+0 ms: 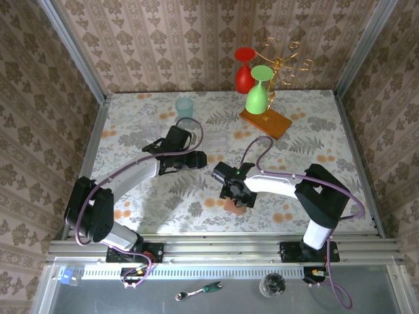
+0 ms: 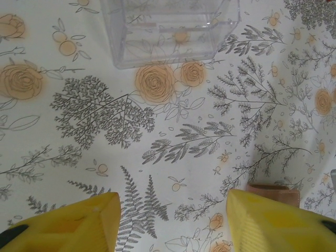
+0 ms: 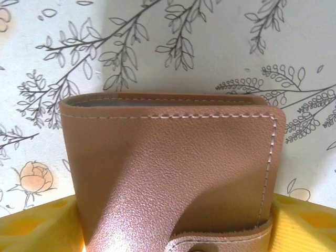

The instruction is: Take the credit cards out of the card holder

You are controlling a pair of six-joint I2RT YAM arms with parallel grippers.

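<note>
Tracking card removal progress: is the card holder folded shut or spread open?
Folded shut: the card holder has its leaves together at the top edge, strap tab wrapped over the front.

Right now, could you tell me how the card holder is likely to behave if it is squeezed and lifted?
Probably bendy, not stiff: the card holder looks like soft stitched leather, folded shut, so it may bow under a squeeze. Its grainy surface should resist slipping. Being flat, it would likely slide, not roll.
</note>
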